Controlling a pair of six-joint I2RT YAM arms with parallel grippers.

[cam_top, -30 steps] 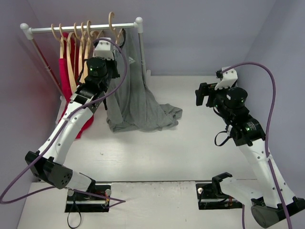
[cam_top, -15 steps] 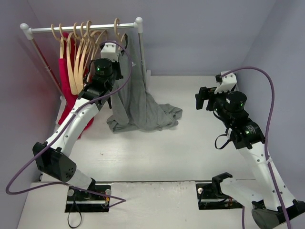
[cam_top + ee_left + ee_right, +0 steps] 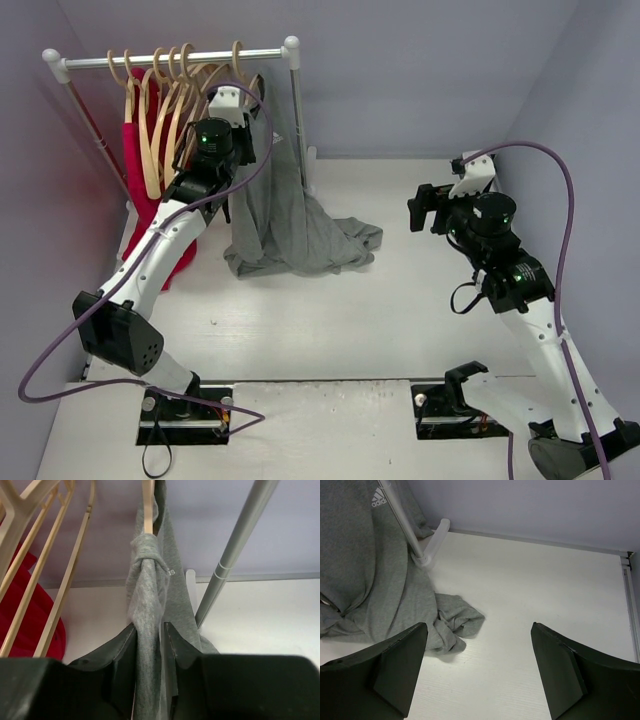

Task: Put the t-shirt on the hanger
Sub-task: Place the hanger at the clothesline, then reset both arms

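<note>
The grey t-shirt (image 3: pixel 283 210) hangs from a pale wooden hanger (image 3: pixel 238 62) on the rack's right end, its lower part bunched on the table. In the left wrist view the shirt (image 3: pixel 150 580) is gathered round the hanger's arm (image 3: pixel 147 505). My left gripper (image 3: pixel 149 635) is opening around the shirt's bunched fabric just below the hanger; it also shows in the top view (image 3: pixel 238 110). My right gripper (image 3: pixel 477 630) is open and empty above the table, to the right of the shirt (image 3: pixel 365 575); it shows in the top view (image 3: pixel 425 205).
A white clothes rail (image 3: pixel 175 58) on posts holds several more wooden hangers (image 3: pixel 160 100) and a red garment (image 3: pixel 135 170). The rail's right post (image 3: pixel 298 110) stands beside the shirt. Purple walls close in on the left, back and right.
My left gripper has moved slightly down with the shirt, and the hanger's hook has shifted left along the rail. The right arm barely moved.
</note>
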